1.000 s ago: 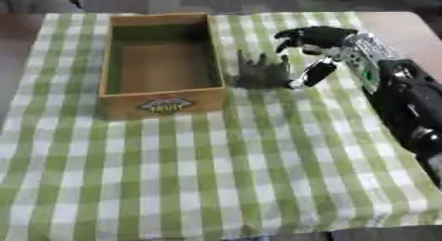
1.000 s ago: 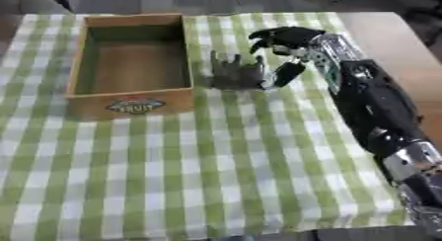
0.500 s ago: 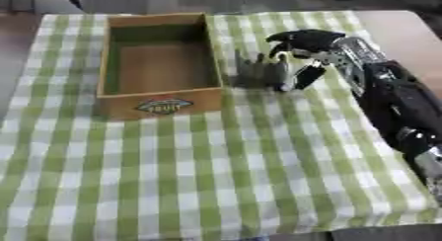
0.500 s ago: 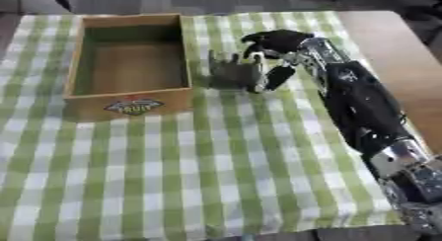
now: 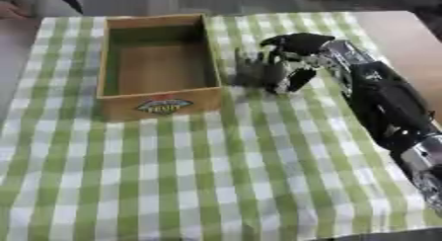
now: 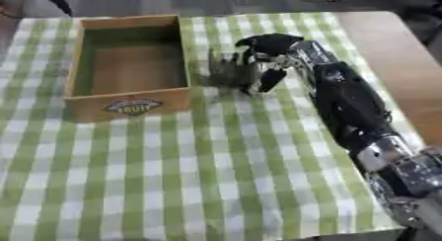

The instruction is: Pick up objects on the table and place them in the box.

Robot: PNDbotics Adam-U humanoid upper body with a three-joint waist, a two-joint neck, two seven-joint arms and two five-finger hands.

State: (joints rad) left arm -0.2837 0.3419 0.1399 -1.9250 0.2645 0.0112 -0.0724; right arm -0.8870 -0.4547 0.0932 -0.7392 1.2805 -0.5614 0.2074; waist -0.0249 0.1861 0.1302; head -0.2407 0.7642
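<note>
A small dark grey object (image 5: 248,72) with upright prongs stands on the green checked cloth just right of the wooden box (image 5: 160,104). That box is open-topped and empty, with a fruit label on its front wall. My right hand (image 5: 293,45) reaches in from the right and sits over the object's right side. Its fingers (image 6: 256,77) are spread open at the prongs, with the thumb just to their right. How much of the object lies inside the grip is hidden by the hand. My left hand shows in neither view.
The green and white checked cloth (image 5: 216,176) covers most of the table. Bare brown tabletop (image 5: 397,32) shows along the right side. My black right forearm (image 5: 388,106) lies diagonally across the right part of the cloth.
My right hand has moved left onto the dark pronged object, and its fingers are still spread open. The box has not moved.
</note>
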